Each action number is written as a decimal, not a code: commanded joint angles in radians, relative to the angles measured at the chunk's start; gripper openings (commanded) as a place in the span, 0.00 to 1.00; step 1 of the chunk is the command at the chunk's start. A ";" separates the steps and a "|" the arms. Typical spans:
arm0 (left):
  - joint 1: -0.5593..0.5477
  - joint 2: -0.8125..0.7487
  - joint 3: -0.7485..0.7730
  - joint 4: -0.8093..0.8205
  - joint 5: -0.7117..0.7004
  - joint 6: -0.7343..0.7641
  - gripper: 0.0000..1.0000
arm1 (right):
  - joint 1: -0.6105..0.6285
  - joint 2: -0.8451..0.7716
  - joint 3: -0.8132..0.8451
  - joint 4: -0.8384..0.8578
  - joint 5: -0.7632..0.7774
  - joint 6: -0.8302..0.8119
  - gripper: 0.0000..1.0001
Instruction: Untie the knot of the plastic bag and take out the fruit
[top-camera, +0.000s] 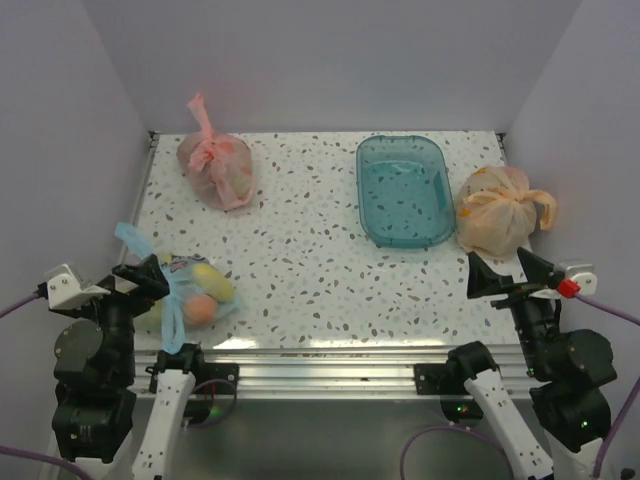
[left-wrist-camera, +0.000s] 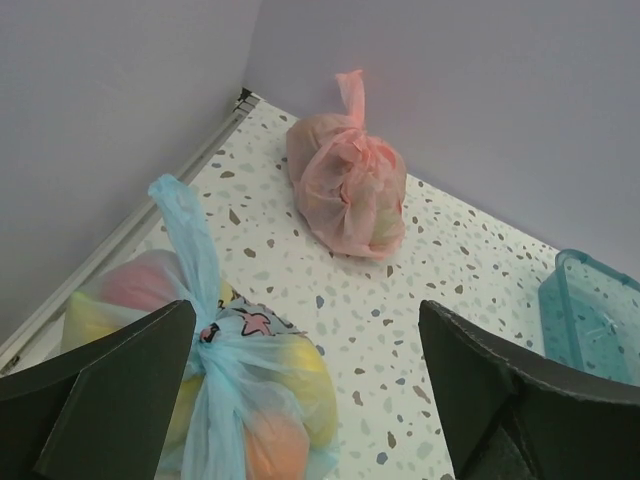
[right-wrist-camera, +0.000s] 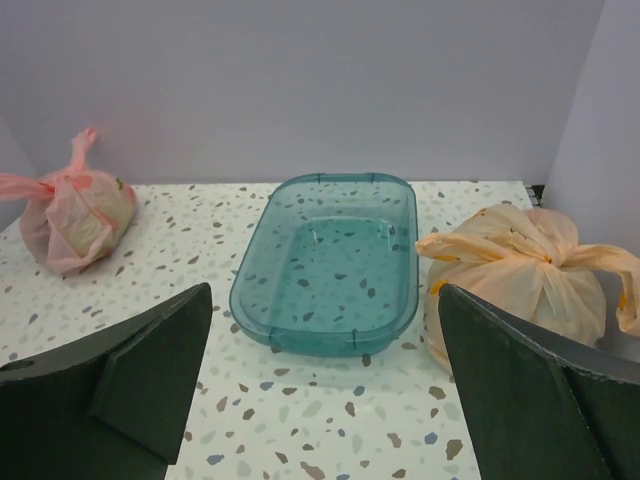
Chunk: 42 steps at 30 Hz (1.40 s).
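The plastic bag (left-wrist-camera: 250, 400) lies at the near-left of the tabletop (top-camera: 300, 270), knot not yet undone, with the fruit (top-camera: 213, 281) inside.

The left fingers (left-wrist-camera: 110, 400) are spread wide and grasp nothing. The knot (left-wrist-camera: 208, 332) sits well below the fingers; they do not touch it. The bag body lies right of the knot. The tied tails form one strip running far-left to near.

The right fingers (right-wrist-camera: 520, 390) are likewise spread and empty, at the near-right, well apart from the bag. The left arm is nearer.

Count:
- Tied bags: three, namely the light blue one, a pink bag (top-camera: 215, 170) and an orange bag (top-camera: 495, 215).
- Teal tray (top-camera: 363, 195): one.
- Fruit: at least three pieces show through the film; the exact number cannot be determined.
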 joint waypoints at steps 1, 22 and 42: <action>0.006 0.045 0.004 -0.017 -0.017 -0.037 1.00 | 0.002 0.027 0.040 -0.024 -0.016 0.017 0.99; 0.009 0.671 -0.011 0.050 0.043 -0.152 1.00 | 0.005 0.105 0.045 -0.124 -0.090 0.092 0.99; 0.058 0.806 -0.367 0.245 -0.097 -0.218 0.81 | 0.019 0.142 0.025 -0.103 -0.200 0.097 0.99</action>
